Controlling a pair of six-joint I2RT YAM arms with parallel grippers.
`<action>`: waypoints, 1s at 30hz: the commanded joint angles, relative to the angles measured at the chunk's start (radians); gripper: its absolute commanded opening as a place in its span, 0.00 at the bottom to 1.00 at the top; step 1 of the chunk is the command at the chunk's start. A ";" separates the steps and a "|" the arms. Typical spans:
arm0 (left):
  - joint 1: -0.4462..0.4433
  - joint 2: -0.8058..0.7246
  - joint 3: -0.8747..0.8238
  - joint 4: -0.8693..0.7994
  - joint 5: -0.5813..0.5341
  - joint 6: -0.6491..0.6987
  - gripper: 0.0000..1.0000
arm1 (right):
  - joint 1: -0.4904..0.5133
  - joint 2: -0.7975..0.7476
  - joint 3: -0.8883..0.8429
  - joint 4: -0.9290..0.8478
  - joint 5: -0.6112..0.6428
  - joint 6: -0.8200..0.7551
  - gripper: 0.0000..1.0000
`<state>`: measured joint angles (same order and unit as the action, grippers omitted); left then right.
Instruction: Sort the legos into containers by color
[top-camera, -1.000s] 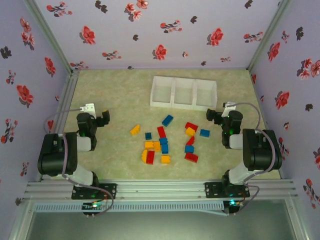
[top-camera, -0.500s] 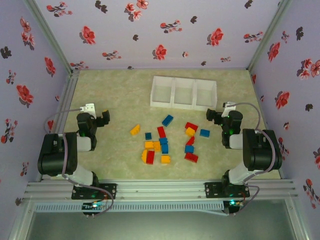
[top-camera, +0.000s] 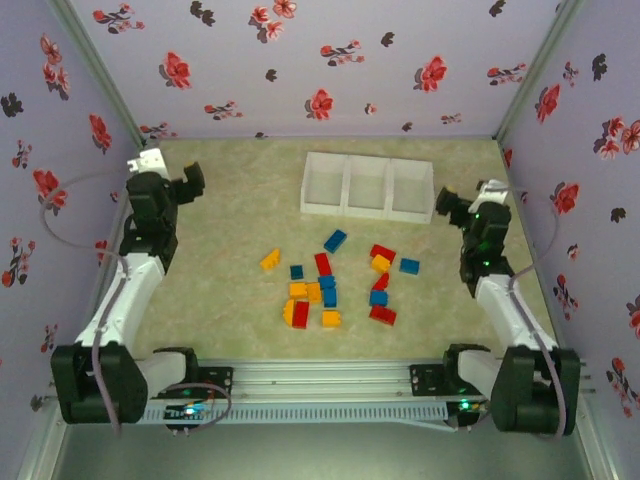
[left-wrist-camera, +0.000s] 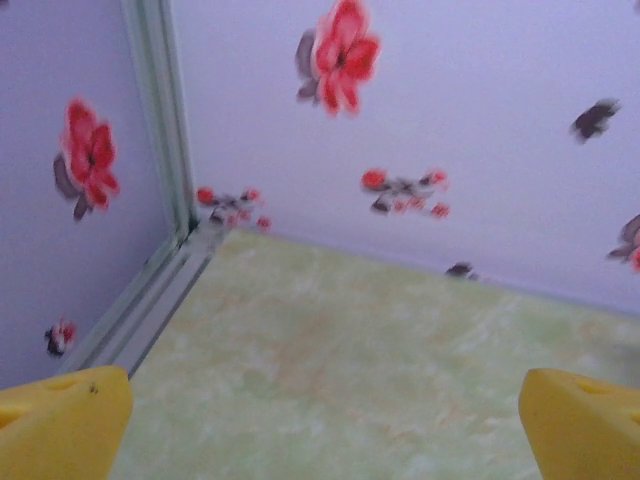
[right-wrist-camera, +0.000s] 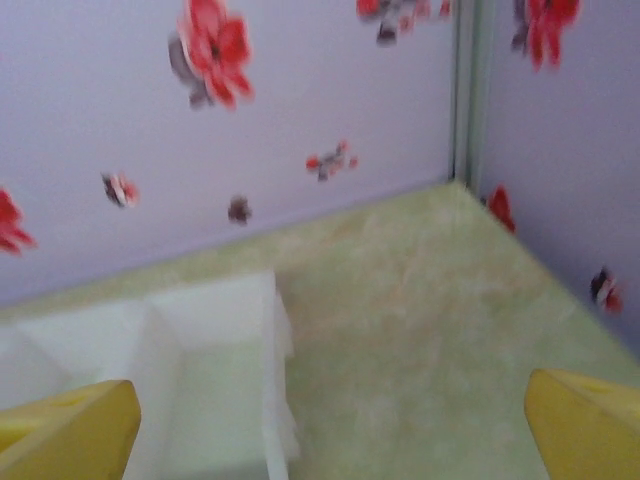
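Both grippers hang high with their jaws spread wide and nothing between them. The left gripper (top-camera: 190, 183) is well off to the left of the tray (top-camera: 367, 157), and the right gripper (top-camera: 447, 208) is just beside the tray's right end. From the right wrist, the tray's end compartment sits below and ahead of the yellow fingers, and it looks bare. I can make out nothing in the other two compartments either.

The legos (top-camera: 328, 290) lie in a loose scatter on the surface (top-camera: 230, 200), all on the near side of the tray. Red, blue and orange-yellow are mixed together, so by my reckoning the sorting has not begun and the job at hand is reaching down for a first piece.

To do that well, I would start with the loners. One blue brick (top-camera: 335, 240) lies closest to the tray with space all round it, and another blue one (top-camera: 409, 266) sits apart towards the tray's right end, handy for the right arm. The gripper should come straight down and span the brick's short width. It should close only once the fingers are low enough to catch the sides. The tight knot farthest from the tray is best left for later, since a finger there would likely shove neighbours about. It would help to fix one colour per compartment from the first drop.
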<state>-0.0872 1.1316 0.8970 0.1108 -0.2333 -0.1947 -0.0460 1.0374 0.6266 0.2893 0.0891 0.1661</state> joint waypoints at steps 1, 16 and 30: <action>-0.109 -0.015 0.114 -0.212 -0.138 -0.024 1.00 | 0.013 -0.096 0.150 -0.295 0.055 0.035 0.99; -0.395 0.161 0.265 -0.605 -0.203 -0.268 1.00 | 0.231 -0.106 0.257 -0.577 0.045 0.059 0.99; -0.445 0.432 0.327 -0.966 0.105 -0.194 0.92 | 0.237 0.058 0.361 -0.679 -0.013 0.106 0.93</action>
<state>-0.5060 1.5074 1.1980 -0.7559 -0.2420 -0.4511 0.1825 1.0752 0.9497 -0.3660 0.1005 0.2497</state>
